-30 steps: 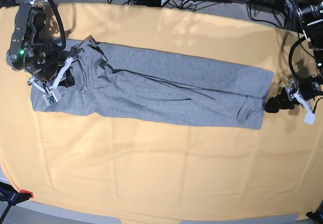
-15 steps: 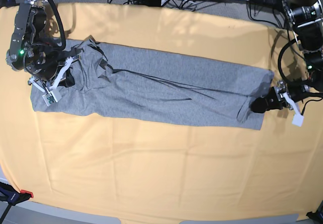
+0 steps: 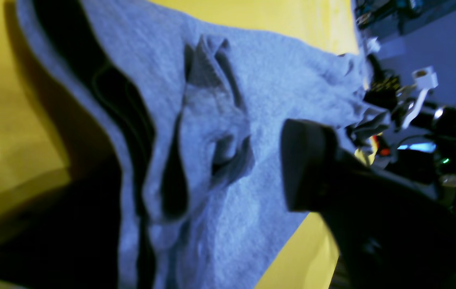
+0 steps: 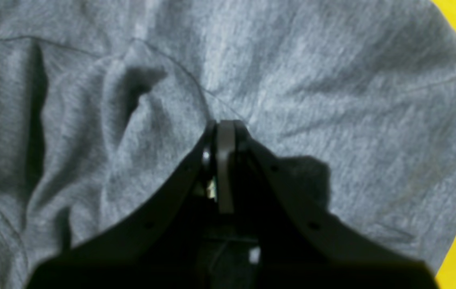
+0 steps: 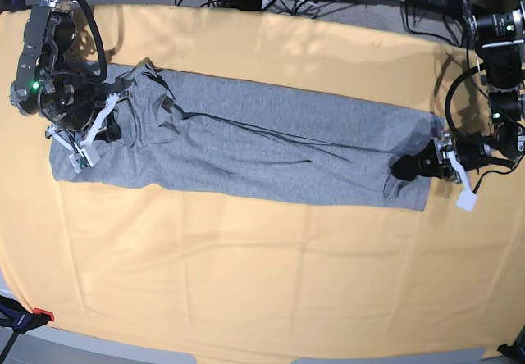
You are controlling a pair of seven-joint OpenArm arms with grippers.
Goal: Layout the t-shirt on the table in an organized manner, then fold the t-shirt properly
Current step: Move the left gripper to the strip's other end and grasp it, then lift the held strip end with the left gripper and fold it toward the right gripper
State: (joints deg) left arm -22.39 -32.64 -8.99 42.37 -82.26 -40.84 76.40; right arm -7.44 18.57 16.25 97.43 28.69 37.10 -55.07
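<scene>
The heather-grey cotton t-shirt (image 5: 246, 147) is lying as a long folded band across the wide table under its pale yellow-orange cloth (image 5: 262, 266). At the scene's left end the right gripper (image 4: 224, 124) is pinching the fabric, jaws closed. At the right end the left gripper (image 5: 404, 168) is reaching over the rumpled edge; its jaws are still open.

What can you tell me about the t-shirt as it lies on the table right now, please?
The t-shirt is heather-grey knit, folded lengthwise into a long narrow band that lies slanted across the table. Thin dark seam edges run along its middle, and its collar end is bunched and wrinkled. No lettering shows. The right gripper is shut, pinching a ridge of fabric at that bunched end. The left gripper reaches over the opposite end, where the cloth is puckered into a small fold; it is not gripping yet.
</scene>
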